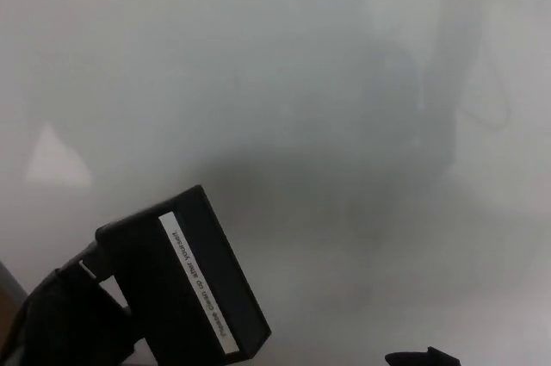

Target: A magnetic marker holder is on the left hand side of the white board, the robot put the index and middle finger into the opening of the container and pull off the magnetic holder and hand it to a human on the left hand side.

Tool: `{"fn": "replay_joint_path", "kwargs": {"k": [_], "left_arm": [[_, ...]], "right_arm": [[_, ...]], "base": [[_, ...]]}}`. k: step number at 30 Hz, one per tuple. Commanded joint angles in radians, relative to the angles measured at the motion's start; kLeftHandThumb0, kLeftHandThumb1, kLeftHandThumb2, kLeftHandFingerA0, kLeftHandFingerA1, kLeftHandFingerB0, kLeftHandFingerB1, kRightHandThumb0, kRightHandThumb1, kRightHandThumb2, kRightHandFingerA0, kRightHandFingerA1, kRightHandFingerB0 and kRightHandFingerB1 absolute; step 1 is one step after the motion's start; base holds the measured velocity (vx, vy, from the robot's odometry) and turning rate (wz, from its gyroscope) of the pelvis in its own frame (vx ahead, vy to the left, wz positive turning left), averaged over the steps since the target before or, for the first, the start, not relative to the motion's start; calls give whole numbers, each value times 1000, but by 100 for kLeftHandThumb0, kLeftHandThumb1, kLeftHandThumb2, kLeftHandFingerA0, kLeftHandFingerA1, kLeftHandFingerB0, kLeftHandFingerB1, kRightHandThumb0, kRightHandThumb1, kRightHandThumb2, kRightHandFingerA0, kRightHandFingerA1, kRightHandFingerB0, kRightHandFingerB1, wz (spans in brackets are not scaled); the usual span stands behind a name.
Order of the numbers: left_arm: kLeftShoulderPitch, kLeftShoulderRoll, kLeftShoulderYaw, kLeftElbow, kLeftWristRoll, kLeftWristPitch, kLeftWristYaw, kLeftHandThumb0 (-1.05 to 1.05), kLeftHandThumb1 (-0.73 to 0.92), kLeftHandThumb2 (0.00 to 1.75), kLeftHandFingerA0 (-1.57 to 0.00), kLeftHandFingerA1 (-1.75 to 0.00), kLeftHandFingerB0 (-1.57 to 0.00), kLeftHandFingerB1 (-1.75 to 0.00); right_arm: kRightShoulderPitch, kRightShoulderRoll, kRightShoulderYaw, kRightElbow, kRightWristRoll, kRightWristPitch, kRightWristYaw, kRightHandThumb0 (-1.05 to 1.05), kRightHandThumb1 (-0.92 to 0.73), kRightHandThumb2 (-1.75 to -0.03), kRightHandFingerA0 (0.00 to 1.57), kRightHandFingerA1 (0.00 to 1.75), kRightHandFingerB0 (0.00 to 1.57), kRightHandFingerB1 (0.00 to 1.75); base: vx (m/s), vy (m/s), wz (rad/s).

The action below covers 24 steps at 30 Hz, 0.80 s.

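A black box-shaped magnetic marker holder (185, 284) with a white label strip down one side is at the lower left of the head view, tilted with its top toward the left. My left hand (65, 319) is shut on it from the left, its fingers hooked into the holder's open end. The holder is lifted off the whiteboard (284, 82), which fills the picture. Only a black tip of my right hand (422, 357) shows at the bottom edge, too little to tell its state.
The whiteboard is glossy and shows dim reflections at the upper right. Its left edge and a strip of brown beyond it (7, 284) show at the lower left corner.
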Motion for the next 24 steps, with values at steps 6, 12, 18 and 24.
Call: {"fn": "replay_joint_path", "kwargs": {"k": [6, 12, 18, 24], "left_arm": [[-53, 94, 295, -10, -670, 176, -153, -82, 60, 59, -89, -60, -57, -39], [-40, 74, 299, -3, -707, 217, -108, -89, 54, 68, -89, -71, -47, -42], [-38, 81, 316, 17, -677, 212, -131, -79, 62, 60, -94, -68, -49, -38], [-12, 79, 323, 23, -687, 233, -116, -77, 64, 60, -104, -82, -50, -37]], "right_arm": [[-4, -41, 10, 17, -39, 59, -75, -42, -65, -59, 84, 55, 70, 49], [-9, -37, 15, 18, -49, 61, -90, -40, -64, -59, 85, 56, 70, 49], [-6, -42, 22, 18, -56, 52, -97, -40, -64, -59, 88, 58, 71, 50], [-16, -46, 35, 15, -69, 61, -109, -40, -64, -59, 88, 57, 71, 50]], "base": [[0, 0, 0], [0, 0, 0], [0, 0, 0], [0, 0, 0]]}}
